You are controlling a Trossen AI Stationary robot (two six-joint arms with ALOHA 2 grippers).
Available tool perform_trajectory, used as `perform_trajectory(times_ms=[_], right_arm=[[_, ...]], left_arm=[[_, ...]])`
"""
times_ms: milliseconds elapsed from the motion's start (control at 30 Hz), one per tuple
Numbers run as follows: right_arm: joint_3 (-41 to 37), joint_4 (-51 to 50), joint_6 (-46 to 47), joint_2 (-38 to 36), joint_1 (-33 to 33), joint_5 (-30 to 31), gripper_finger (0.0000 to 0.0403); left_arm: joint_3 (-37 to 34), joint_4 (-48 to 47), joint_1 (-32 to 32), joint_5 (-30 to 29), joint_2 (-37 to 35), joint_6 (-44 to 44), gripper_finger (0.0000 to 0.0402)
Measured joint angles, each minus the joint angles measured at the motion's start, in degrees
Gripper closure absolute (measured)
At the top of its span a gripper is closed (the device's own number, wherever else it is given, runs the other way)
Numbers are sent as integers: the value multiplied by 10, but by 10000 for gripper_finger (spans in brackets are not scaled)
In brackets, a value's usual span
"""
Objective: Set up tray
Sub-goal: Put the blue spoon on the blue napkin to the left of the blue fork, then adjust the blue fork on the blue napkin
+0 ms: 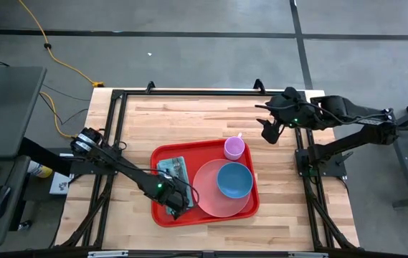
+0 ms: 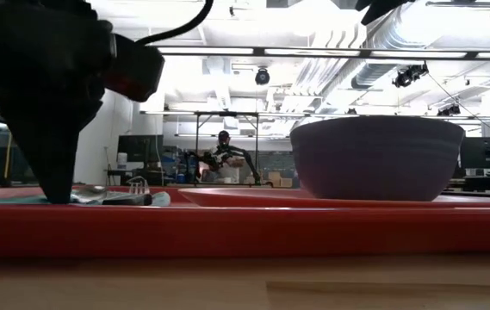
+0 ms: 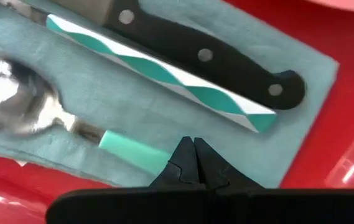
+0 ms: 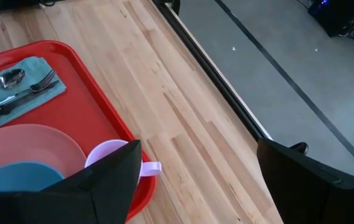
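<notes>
The red tray (image 1: 162, 154) lies on the table's middle. On it a teal napkin (image 3: 133, 106) carries a spoon (image 3: 33, 106) with a teal handle, a fork with a teal-and-white striped handle (image 3: 164, 74) and a black-handled knife (image 3: 220, 62). A blue bowl (image 1: 234, 179) stands on a pink plate (image 1: 211, 204), and a pink cup (image 1: 234, 147) stands at the tray's far edge. My left gripper (image 1: 177, 204) is shut, pointing down at the napkin's near end. My right gripper (image 1: 269, 131) is open and empty above the table's far right. My left gripper's shut fingertips (image 3: 186, 152) point down at the napkin's near end (image 3: 239, 155), right beside the free end of the spoon's teal handle (image 3: 133, 151). In the low view the tip (image 2: 55, 196) reaches cutlery level. Whether it touches napkin or spoon, I cannot tell.
Bare wood (image 1: 189, 115) lies on the tray's far side, and more (image 1: 282, 186) to its right. A black frame (image 1: 117, 122) runs along the table's left, far and right edges. The plate and bowl fill the tray's right half.
</notes>
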Motion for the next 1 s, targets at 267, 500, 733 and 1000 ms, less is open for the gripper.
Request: perform_trajectory(times_ms=[267,500,733,1000], right_arm=[[0,0,-4,0,0,-2,105],[0,0,-4,0,0,-2,105],[0,0,-4,0,0,-3,105],[0,0,-4,0,0,-14,105]], left_arm=[[0,-11,3,-24,1,-19,393],[15,-4,16,-25,1,14,387],[27,-10,55,-33,0,71,392],[27,-15,84,-25,0,110,394]])
